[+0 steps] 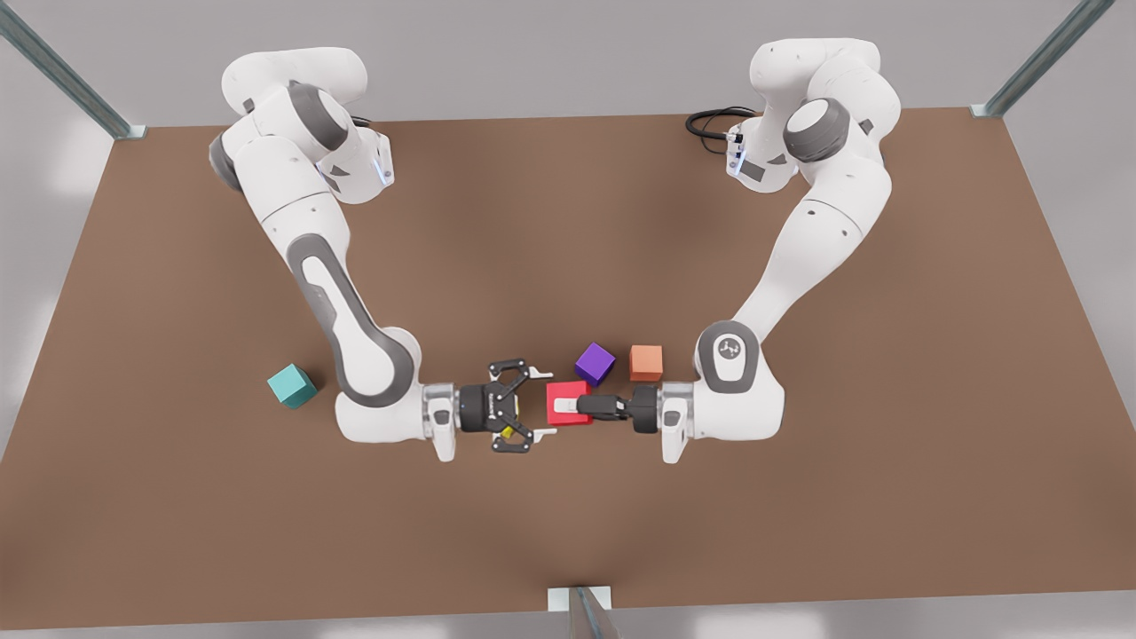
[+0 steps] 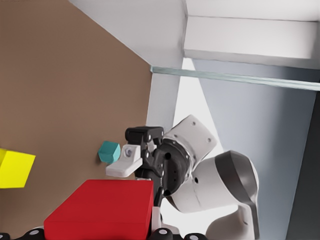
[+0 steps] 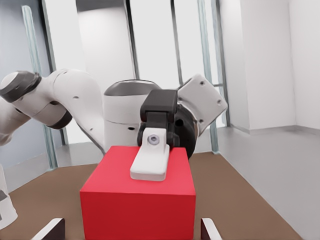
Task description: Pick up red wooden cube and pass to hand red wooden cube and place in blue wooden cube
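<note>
Desk [image 1: 568, 222], brown and flat, carries both arms. Left claw [image 1: 568, 408], at the front view's right, pinches the small bright red wooden cube [image 1: 561, 390]. Right claw [image 1: 540, 404] faces it, fingers spread, just beside the cube. Teal blue wooden cube [image 1: 292, 385] sits on the desk, well apart towards the front view's left.

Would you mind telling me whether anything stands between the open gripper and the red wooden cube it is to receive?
Nothing visible does. The right gripper, open, directly faces the red wooden cube, which the left gripper holds from the opposite side. The purple cube lies beside that line, not on it.
</note>
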You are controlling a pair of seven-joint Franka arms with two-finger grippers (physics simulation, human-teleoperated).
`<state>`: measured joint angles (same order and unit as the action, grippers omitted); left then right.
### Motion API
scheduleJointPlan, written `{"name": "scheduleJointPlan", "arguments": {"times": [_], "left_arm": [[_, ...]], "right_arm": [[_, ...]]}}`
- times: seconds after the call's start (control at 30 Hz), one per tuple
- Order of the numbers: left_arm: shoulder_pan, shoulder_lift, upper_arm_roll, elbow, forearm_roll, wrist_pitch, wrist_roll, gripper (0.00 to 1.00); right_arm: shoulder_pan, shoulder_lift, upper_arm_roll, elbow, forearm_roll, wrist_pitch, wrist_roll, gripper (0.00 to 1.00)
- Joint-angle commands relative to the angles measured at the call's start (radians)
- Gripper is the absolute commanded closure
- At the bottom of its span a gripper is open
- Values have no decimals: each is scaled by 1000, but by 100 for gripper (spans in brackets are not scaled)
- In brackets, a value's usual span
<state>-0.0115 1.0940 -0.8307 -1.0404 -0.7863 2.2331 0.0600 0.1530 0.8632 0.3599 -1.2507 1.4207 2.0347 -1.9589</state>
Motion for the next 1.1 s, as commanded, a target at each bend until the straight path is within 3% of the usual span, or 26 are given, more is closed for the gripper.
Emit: {"name": "scheduleJointPlan", "arguments": {"times": [0.0,0.57,0.6,0.67,0.83,0.87,1.07], "left_arm": [[-2,-2,-1,0,-21,10,89,50],[-33,3,-1,2,-21,77,83,50],[-31,3,-1,2,-21,77,83,50],[-31,3,-1,2,-21,77,81,50],[-33,3,-1,2,-21,80,83,49],[-33,3,-1,0,-22,85,83,1],[-27,-2,-1,0,-51,91,81,0]], "right_arm": [[3,-1,1,0,12,4,-71,0],[36,20,1,0,58,18,-71,0],[36,20,1,0,58,19,-71,5],[37,20,-1,0,55,21,-61,49],[37,20,-1,0,50,24,-60,48],[36,20,1,0,47,22,-60,48],[36,20,1,-1,47,22,-60,48]]}}
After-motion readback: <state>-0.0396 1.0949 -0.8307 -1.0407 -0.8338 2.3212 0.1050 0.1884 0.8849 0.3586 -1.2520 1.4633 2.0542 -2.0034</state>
